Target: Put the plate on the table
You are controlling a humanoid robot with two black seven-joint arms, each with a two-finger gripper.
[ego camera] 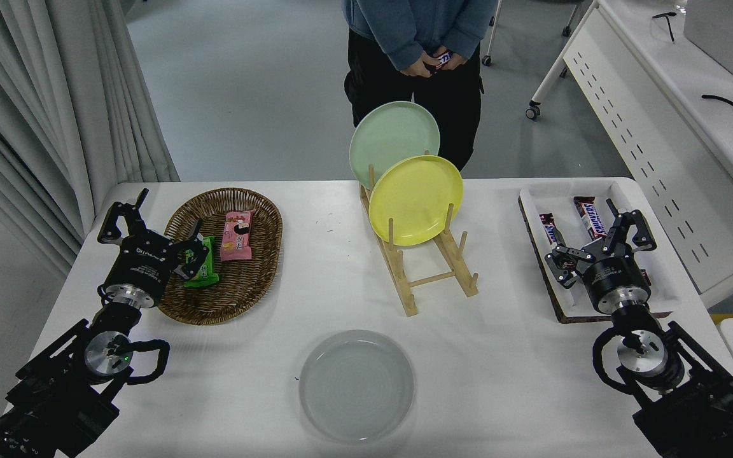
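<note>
The light-grey plate (357,385) lies flat on the white table (506,369), near the front edge at the middle, with nothing touching it. My right gripper (597,245) is open and empty, over the white tray at the right, far from the plate. My left gripper (150,226) is open and empty, parked at the lower left beside the wicker basket.
A wooden rack (427,267) holds a yellow plate (415,200) and a pale green plate (393,140). A wicker basket (239,289) holds snack packs. A white tray (567,299) holds chocolate bars. A person (417,38) stands at the far side.
</note>
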